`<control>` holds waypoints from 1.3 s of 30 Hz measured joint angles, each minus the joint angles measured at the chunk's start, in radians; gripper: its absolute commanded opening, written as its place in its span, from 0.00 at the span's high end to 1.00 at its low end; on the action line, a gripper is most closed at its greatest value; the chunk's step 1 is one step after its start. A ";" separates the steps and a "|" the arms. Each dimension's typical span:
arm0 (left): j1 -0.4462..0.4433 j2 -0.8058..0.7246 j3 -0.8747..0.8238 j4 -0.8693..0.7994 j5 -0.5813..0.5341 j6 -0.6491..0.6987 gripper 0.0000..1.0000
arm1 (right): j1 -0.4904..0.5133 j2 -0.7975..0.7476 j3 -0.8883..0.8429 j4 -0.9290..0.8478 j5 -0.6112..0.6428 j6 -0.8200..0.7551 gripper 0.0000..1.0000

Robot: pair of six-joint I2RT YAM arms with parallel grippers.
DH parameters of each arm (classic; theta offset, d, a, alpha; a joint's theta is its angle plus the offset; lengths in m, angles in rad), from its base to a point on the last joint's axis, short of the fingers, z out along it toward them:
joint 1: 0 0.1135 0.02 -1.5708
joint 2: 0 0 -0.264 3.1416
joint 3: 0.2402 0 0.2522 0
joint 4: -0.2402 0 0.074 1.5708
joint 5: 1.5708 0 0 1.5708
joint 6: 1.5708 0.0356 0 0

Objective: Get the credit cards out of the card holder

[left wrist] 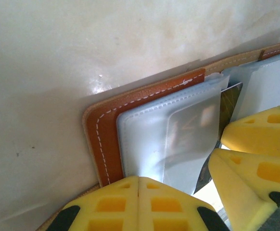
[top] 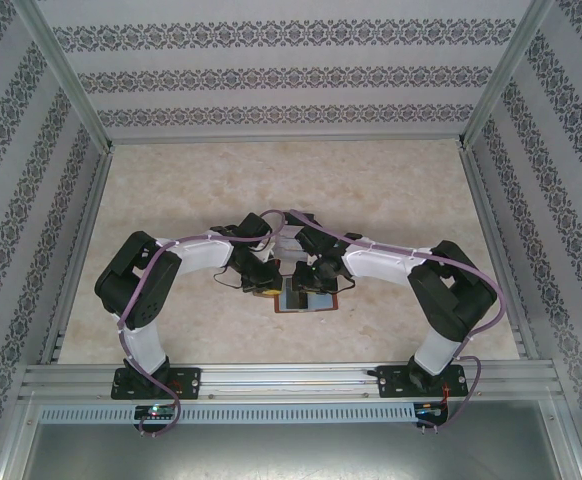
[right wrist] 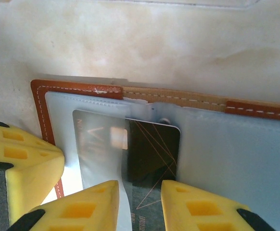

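- The card holder [top: 306,299] lies open and flat on the bench [top: 271,180], a little toward 6 o'clock from the bench's middle, with both arms bent in over it.
- Left tool [left wrist: 138,182] — its yellow fingers are pressed together with no gap. The tips sit at the near edge of a bluish-grey sleeve [left wrist: 145,139], and nothing is pinched between them.
- Right tool [right wrist: 140,190] — its fingers are spread partway, with the dark card [right wrist: 152,149] lying in the gap. The card's 3 o'clock edge runs under one finger, and no pinch on it shows.
- The dark card's 9 o'clock side lies under translucent sleeve, and looks pale through it.
- In the right wrist view, the left tool's yellow fingers stand at 8 o'clock, beside the holder's leather corner.
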State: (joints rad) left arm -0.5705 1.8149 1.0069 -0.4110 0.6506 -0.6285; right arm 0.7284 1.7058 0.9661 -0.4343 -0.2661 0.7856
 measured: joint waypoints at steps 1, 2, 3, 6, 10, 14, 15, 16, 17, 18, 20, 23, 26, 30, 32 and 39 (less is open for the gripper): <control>0.000 0.000 0.000 0.000 0.000 0.000 1.00 | 0.000 -0.004 0.000 -0.004 0.000 0.000 0.69; 0.000 -0.001 0.002 -0.003 -0.001 0.000 1.00 | 0.000 -0.006 0.000 -0.007 0.002 0.000 0.69; 0.000 -0.002 0.004 -0.010 -0.005 0.000 1.00 | 0.000 -0.010 0.000 -0.011 0.004 0.000 0.69; -0.004 -0.007 0.013 -0.032 -0.023 0.000 1.00 | 0.000 -0.024 0.000 -0.019 0.007 0.000 0.69; -0.021 -0.010 0.031 -0.050 -0.029 0.000 1.00 | -0.008 -0.040 0.000 -0.019 0.007 0.001 0.69; -0.037 -0.010 0.047 -0.052 -0.031 -0.001 1.00 | -0.013 -0.042 -0.006 -0.018 0.007 0.001 0.69; -0.039 -0.010 0.050 -0.052 -0.029 -0.001 1.00 | -0.013 -0.042 -0.010 -0.018 0.007 0.001 0.69; -0.043 -0.010 0.051 -0.052 -0.030 -0.002 1.00 | -0.013 -0.042 -0.014 -0.018 0.007 0.001 0.69; -0.047 -0.010 0.052 -0.052 -0.030 -0.003 1.00 | -0.013 -0.042 -0.018 -0.018 0.007 0.000 0.69; -0.050 -0.010 0.053 -0.052 -0.030 -0.005 1.00 | -0.013 -0.042 -0.021 -0.018 0.007 0.001 0.70; -0.056 -0.010 0.054 -0.051 -0.030 -0.006 1.00 | -0.013 -0.042 -0.026 -0.018 0.007 0.000 0.70; -0.061 -0.006 0.056 -0.051 -0.030 -0.008 1.00 | -0.016 -0.042 -0.028 -0.017 0.006 0.000 0.70; -0.064 0.007 0.061 -0.050 -0.030 -0.008 1.00 | -0.020 -0.042 -0.033 -0.008 0.005 0.001 0.71; -0.065 0.031 0.063 -0.051 -0.032 -0.008 1.00 | -0.020 -0.042 -0.040 0.004 -0.001 0.001 0.71; -0.065 0.036 0.065 -0.051 -0.031 -0.008 1.00 | -0.020 -0.040 -0.040 0.011 -0.010 0.001 0.72; -0.065 0.038 0.065 -0.052 -0.032 -0.008 1.00 | -0.020 -0.034 -0.042 0.028 -0.024 0.001 0.72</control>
State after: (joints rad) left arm -0.6357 1.8526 1.0721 -0.4629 0.6186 -0.6361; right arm 0.7086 1.6722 0.9241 -0.4065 -0.2897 0.7868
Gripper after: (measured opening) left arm 0.042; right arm 0.277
